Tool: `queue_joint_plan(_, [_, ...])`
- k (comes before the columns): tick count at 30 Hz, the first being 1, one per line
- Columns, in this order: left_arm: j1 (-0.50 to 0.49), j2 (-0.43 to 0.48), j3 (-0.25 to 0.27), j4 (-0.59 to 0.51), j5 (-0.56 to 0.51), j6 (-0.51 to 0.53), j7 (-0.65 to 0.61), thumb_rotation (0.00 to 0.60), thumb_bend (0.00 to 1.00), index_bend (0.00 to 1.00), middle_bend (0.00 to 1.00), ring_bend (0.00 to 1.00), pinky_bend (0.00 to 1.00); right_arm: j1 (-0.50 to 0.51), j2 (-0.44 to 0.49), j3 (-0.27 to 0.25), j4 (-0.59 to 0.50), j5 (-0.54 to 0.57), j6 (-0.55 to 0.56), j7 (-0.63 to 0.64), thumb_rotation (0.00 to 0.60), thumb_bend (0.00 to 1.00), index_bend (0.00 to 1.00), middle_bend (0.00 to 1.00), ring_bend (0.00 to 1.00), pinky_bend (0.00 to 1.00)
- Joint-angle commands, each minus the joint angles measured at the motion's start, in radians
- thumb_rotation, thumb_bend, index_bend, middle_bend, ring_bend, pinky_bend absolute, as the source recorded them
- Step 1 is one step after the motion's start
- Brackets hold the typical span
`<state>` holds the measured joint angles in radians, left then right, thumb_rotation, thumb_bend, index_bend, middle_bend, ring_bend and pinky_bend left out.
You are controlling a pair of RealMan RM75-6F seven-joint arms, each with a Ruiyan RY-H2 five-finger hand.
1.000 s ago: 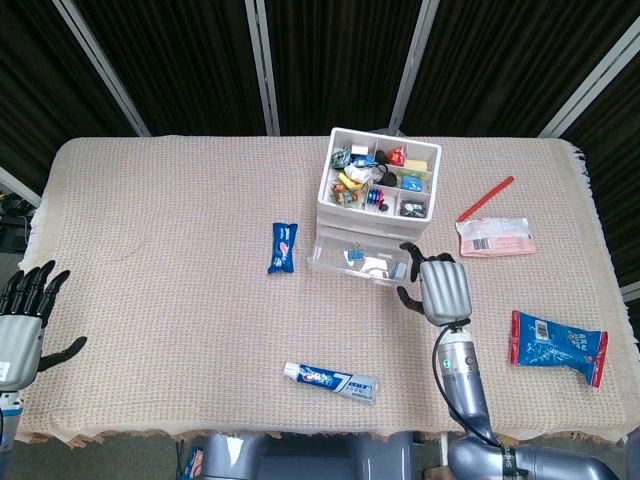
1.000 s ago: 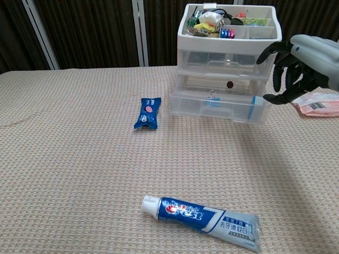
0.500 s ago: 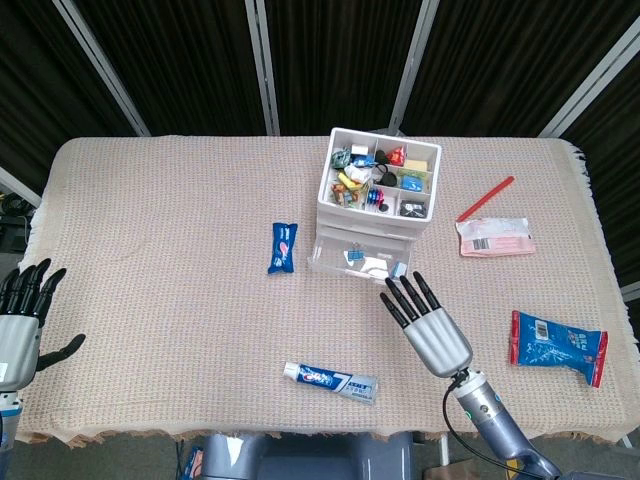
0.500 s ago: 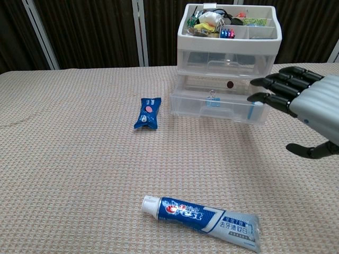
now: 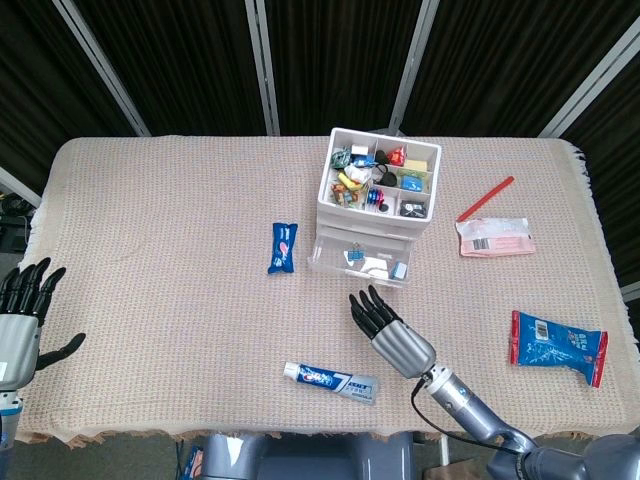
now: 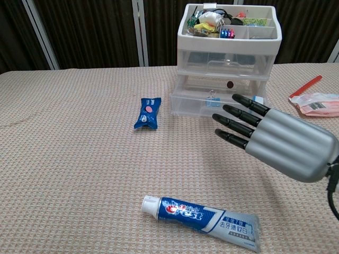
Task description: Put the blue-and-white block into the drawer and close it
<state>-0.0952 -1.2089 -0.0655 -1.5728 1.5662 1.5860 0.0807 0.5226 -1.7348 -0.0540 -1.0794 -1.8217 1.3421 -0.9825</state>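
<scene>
Beige woven cloth covers the counter [image 5: 150, 200], and on it I see my right hand [image 5: 392, 333] above the surface, its dark fingers [image 6: 238, 119] stretched flat and a little apart, holding nothing. The fingers point toward the white drawer unit [image 5: 378, 198], just in front of its lowest drawer [image 6: 220, 106], which stands pulled out. A small blue-and-white block [image 5: 400, 270] lies inside this drawer at its right end, beside a binder clip [image 6: 212, 99]. My left hand [image 5: 22, 325] is at the left edge of the counter, spread and empty too. A blue snack packet [image 5: 283, 246] lies left of the drawer unit, and a toothpaste tube [image 6: 201, 214] lies near the front edge.
</scene>
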Motion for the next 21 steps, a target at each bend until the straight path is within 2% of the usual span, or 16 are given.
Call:
queue_joint_plan(1, [0.000, 0.001, 0.000, -0.001, -0.001, -0.001, -0.002, 0.600, 0.19, 0.09, 0.00, 0.00, 0.00, 0.011, -0.024, 0.015, 0.028, 0.004, -0.024, -0.023, 0.600, 0.20, 0.10, 0.00, 0.00, 0.00])
queue_joint_plan(21, [-0.001, 0.003, -0.001, -0.006, -0.007, -0.006, -0.012, 0.600, 0.19, 0.09, 0.00, 0.00, 0.00, 0.039, -0.109, 0.102, 0.149, 0.086, -0.100, -0.091, 0.600, 0.20, 0.11, 0.00, 0.00, 0.00])
